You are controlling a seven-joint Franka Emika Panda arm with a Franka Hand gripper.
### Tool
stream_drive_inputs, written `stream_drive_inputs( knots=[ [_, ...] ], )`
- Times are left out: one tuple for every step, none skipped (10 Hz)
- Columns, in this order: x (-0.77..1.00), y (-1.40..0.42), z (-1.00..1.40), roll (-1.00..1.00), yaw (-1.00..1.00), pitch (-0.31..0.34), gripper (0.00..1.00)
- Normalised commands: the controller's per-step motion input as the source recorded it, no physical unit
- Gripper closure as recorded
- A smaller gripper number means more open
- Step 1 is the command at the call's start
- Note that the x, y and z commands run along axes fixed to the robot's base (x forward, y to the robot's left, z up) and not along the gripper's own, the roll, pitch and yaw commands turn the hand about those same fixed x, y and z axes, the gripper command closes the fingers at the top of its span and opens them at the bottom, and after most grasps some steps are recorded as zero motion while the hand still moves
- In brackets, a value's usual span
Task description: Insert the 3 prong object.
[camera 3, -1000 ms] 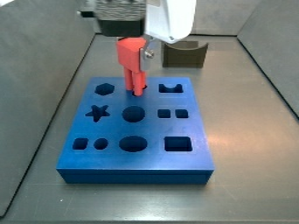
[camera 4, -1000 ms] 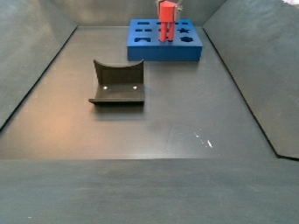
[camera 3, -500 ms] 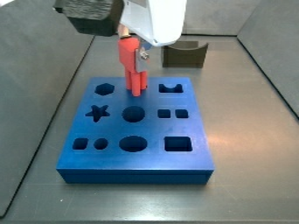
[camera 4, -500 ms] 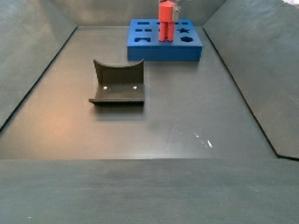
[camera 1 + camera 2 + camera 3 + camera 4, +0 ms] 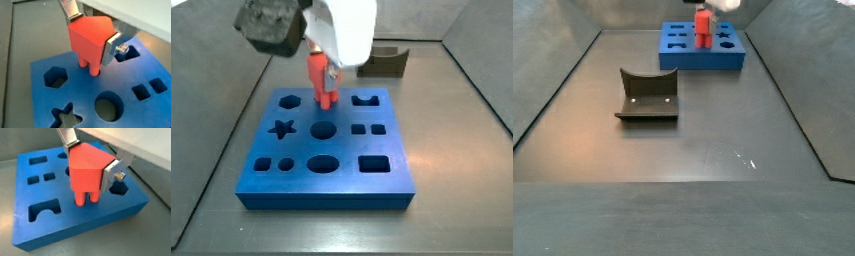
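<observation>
The 3 prong object (image 5: 89,42), a salmon-red peg, stands upright between the silver fingers of my gripper (image 5: 91,30), which is shut on its body. It shows the same way in a wrist view (image 5: 87,175) with the gripper (image 5: 90,159) clamping its top. Its prongs (image 5: 91,69) point down and their tips are down in the blue board (image 5: 40,97) in the back row, between the hexagon hole (image 5: 55,77) and the notched hole. How deep they sit is hidden. In both side views the peg (image 5: 322,82) (image 5: 703,28) stands in the board (image 5: 325,198) (image 5: 700,63).
The board has star (image 5: 283,128), round (image 5: 325,129) and square (image 5: 374,164) holes. A dark grey curved block (image 5: 382,63) stands behind the board and shows mid-floor in a side view (image 5: 647,96). Grey walls enclose the floor.
The gripper and peg have sunk slightly toward the board. The wrist's dark camera block has swung to the left in the side view.
</observation>
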Motion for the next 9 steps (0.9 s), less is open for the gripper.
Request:
stream_drive_inputs(
  knots=[
    [0.00,0.00,-0.28,0.00,-0.06,0.000,1.00],
    [0.00,0.00,-0.28,0.00,-0.07,0.000,1.00],
    [0.00,0.00,-0.30,0.00,-0.07,0.000,1.00],
    [0.00,0.00,-0.33,0.00,-0.06,0.000,1.00],
    [0.00,0.00,-0.33,0.00,-0.06,-0.001,1.00],
    [0.01,0.00,-0.38,0.00,0.00,-0.007,1.00],
    [0.01,0.05,-0.29,0.00,0.00,0.000,1.00],
    [0.00,0.00,-0.11,0.00,0.00,-0.066,1.00],
    [0.00,0.00,0.00,-0.01,0.00,-0.026,1.00]
  ],
)
